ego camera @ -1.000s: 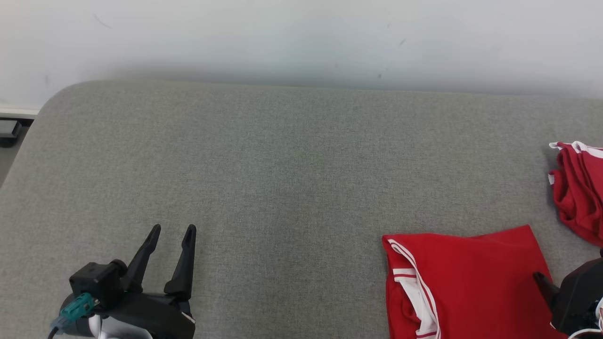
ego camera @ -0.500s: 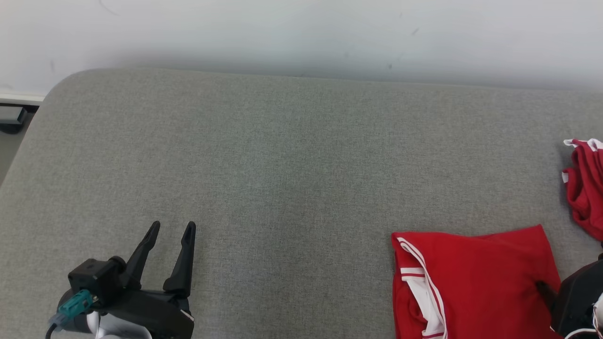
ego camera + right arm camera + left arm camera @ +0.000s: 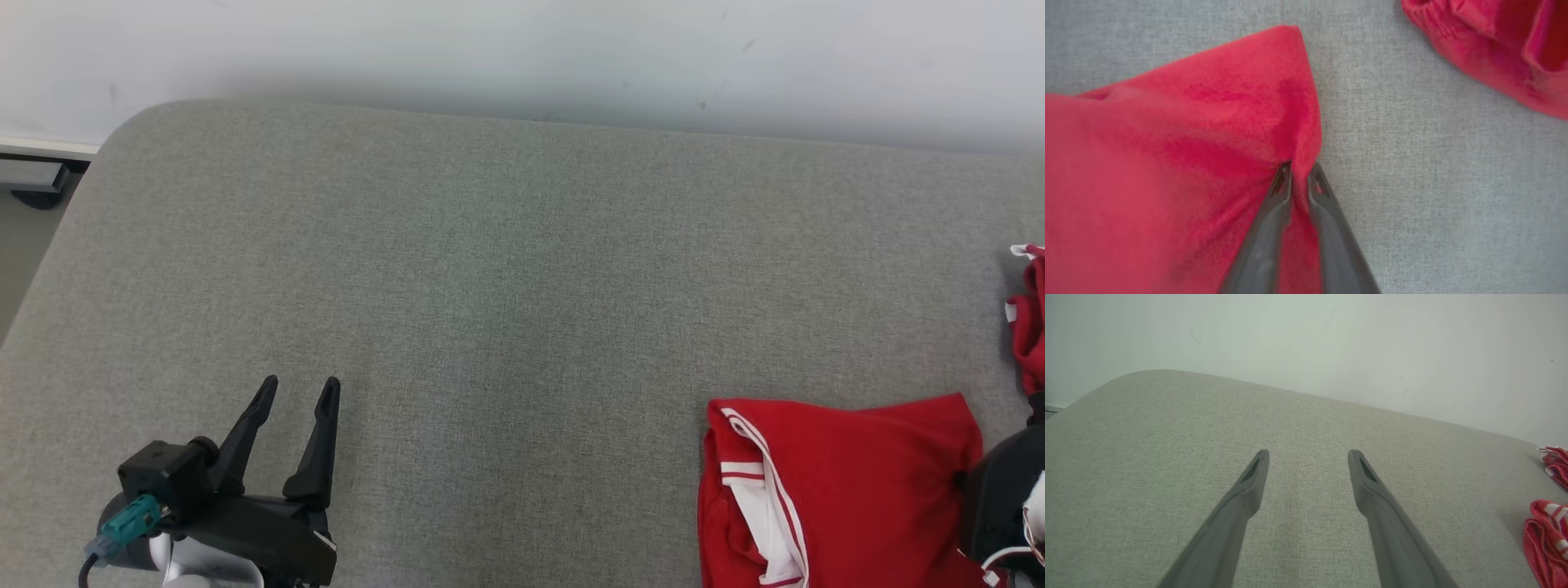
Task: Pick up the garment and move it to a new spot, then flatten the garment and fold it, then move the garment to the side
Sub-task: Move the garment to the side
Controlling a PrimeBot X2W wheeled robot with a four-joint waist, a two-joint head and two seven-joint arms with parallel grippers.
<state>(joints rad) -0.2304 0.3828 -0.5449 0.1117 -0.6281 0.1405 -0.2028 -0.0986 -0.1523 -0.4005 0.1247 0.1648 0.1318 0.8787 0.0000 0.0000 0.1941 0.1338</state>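
Note:
The garment point(image 3: 849, 482) is red with white stripes and lies folded on the grey cushion at the lower right of the head view. In the right wrist view my right gripper point(image 3: 1299, 179) is shut on a pinched fold at the right edge of the garment point(image 3: 1180, 155). Only its dark body shows in the head view, at the lower right corner by the garment's right edge. My left gripper point(image 3: 298, 392) is open over bare cushion at the lower left, far from the garment. Its fingers point(image 3: 1249, 486) stand apart with nothing between them, and the garment point(image 3: 1545, 539) shows at the right edge.
A second red piece of cloth point(image 3: 1030, 327) lies crumpled at the right edge of the grey cushion point(image 3: 506, 286), also at the top right of the right wrist view point(image 3: 1498, 45). A pale wall stands behind. The cushion's left corner drops to the floor point(image 3: 24, 229).
The right gripper has closed on the garment's right edge. The head camera has turned left, so the whole picture has shifted right. The left gripper has stayed open in place.

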